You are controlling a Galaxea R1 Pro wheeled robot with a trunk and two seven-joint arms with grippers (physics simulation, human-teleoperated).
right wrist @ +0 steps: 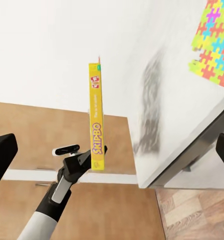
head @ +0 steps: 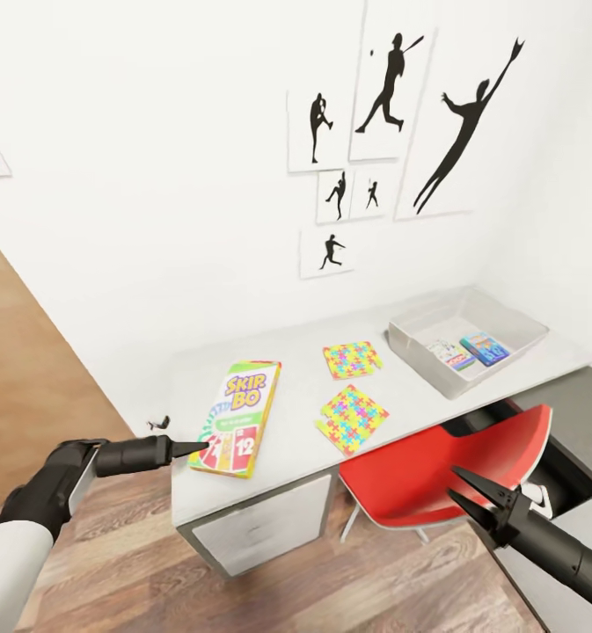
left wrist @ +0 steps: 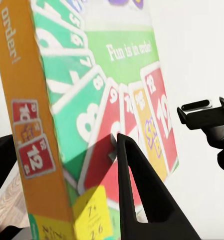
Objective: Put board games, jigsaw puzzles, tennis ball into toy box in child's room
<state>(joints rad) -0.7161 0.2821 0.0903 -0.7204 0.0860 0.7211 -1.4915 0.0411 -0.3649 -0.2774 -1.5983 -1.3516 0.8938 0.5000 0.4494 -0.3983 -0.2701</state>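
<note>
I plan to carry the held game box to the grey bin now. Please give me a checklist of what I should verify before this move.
1. Grip: the left gripper is closed on the near edge of the yellow-green-red flat Skip-Bo game box: ok.
2. Lift: the right wrist view shows a gap between this box and the light-grey table: ok.
3. Room in the pale grey plastic bin: the two small game boxes inside leave bare floor: ok.
4. Path: the two multicoloured puzzle squares lie flat between box and bin; whether the height is enough: cannot tell.
5. The right gripper is open, empty, over the red chair: ok.
</note>
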